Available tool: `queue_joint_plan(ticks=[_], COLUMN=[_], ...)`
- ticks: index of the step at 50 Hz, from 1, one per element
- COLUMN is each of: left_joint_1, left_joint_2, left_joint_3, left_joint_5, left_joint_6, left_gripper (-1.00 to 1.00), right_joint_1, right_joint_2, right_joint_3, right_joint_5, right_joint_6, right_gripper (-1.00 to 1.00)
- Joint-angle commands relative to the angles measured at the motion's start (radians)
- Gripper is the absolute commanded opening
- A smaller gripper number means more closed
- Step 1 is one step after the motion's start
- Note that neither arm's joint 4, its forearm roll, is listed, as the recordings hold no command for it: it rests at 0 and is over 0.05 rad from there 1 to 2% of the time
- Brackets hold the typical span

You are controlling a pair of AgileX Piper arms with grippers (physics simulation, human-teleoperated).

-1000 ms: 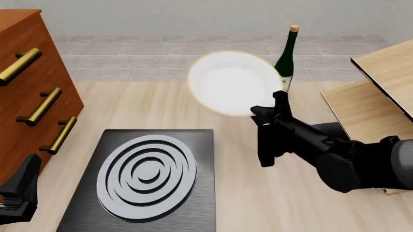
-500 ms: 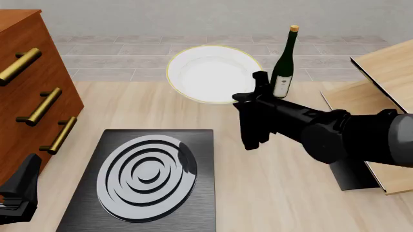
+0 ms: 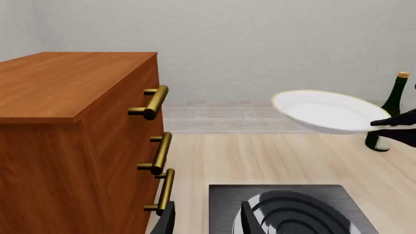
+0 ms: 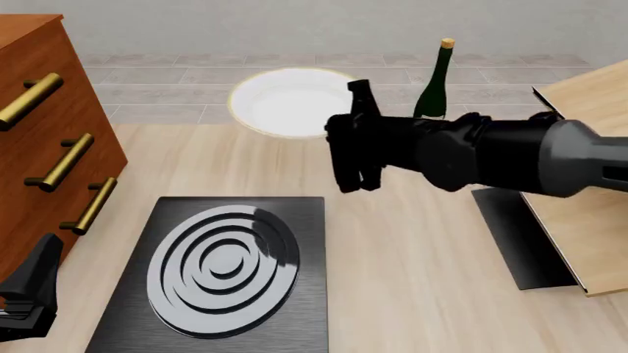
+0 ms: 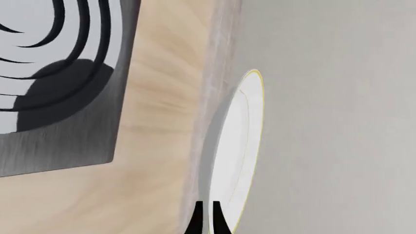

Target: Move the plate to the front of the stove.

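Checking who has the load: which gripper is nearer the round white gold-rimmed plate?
Right. The right gripper pinches the round white gold-rimmed plate at its rim, in the air; the left gripper sits low beside the wooden drawer cabinet, far off.

A wooden chest of drawers (image 4: 44, 140) is standing at the left edge of the worktop (image 4: 412, 279), its three brass handles (image 4: 61, 163) facing inward. A dark green wine bottle (image 4: 433, 84) with a cork is standing upright toward the far side. A light wooden rack (image 4: 589, 147) is standing at the right, with slanted boards and black parts.
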Motion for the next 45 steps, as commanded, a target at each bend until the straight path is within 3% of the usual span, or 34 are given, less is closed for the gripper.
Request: queue_joint_plan(ticks=[1,16,29,45], left_joint_1=[0.0,0.0,0.0,0.0], left_joint_2=[0.0,0.0,0.0,0.0], left_joint_3=[0.0,0.0,0.0,0.0], left_joint_5=[0.0,0.0,0.0,0.0], left_joint_6=[0.0,0.0,0.0,0.0], left_gripper=[1.0,1.0,1.0,1.0], right_joint_1=[0.012,0.035,0.056,0.065], right_joint_2=[0.081,0.173,0.253,0.344], right_joint_3=[-0.127,-0.275,-0.412,-0.552], right_joint_5=[0.063,0.183,0.281,0.335], right_joint_6=[0.002,0.024,0.007,-0.001], right_gripper=[-1.0,-1.0,-1.0,-1.0])
